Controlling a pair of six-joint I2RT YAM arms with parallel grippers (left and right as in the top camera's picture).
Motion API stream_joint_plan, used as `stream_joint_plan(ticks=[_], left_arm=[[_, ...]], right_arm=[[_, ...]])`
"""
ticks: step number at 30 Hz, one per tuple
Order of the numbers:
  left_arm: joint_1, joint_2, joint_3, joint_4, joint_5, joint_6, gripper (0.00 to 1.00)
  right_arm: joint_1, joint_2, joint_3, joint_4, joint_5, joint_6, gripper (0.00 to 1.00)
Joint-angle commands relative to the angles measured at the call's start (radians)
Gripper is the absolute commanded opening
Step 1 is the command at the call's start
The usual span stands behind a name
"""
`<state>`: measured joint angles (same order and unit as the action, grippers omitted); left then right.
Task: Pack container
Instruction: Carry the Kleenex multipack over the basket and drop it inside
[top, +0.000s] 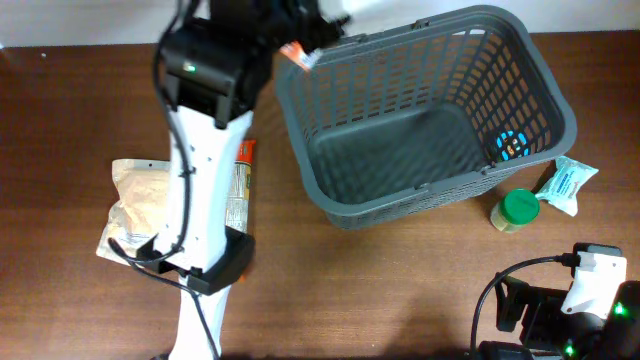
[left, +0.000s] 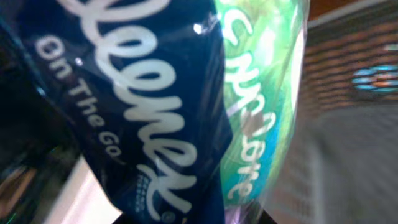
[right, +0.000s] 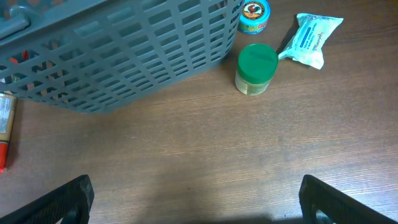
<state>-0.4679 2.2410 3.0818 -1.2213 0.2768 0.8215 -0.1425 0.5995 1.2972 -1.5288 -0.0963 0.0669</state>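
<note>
Seen from my remote station: a green-lidded jar (right: 256, 68) stands on the brown worktop (right: 186, 155), with a pale blue wipes packet (right: 310, 38) just beside it and a small round tin (right: 254, 16) near. A crumpled beige bag (top: 135, 205) lies well apart. A dark blue Kleenex pack (left: 143, 106) fills my left wrist view.

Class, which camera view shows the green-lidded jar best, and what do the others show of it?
The right wrist view: the green-lidded jar stands upright, close and unobstructed, beside the container. The overhead view shows mostly its lid, small, from above. The left wrist view does not show it.
</note>
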Motion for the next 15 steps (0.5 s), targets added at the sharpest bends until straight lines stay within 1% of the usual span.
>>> stream_joint_plan(ticks=[1, 5, 10, 15], left_arm=[[-0.036, -0.018, -0.071, 0.000, 0.124, 0.074, 0.02], [-0.082, -0.016, -0.196, 0.014, 0.148, 0.125, 0.02], [-0.121, -0.016, -0.365, 0.099, 0.147, 0.138, 0.02], [-0.142, -0.015, -0.463, 0.124, 0.145, 0.164, 0.01]], right_arm=[[0.005, 0.004, -0.002, 0.002, -0.005, -0.007, 0.99], [0.005, 0.004, -0.002, 0.002, -0.005, -0.007, 0.99], [0.005, 0.004, -0.002, 0.002, -0.005, -0.007, 0.99], [0.005, 0.004, -0.002, 0.002, -0.005, -0.007, 0.99]])
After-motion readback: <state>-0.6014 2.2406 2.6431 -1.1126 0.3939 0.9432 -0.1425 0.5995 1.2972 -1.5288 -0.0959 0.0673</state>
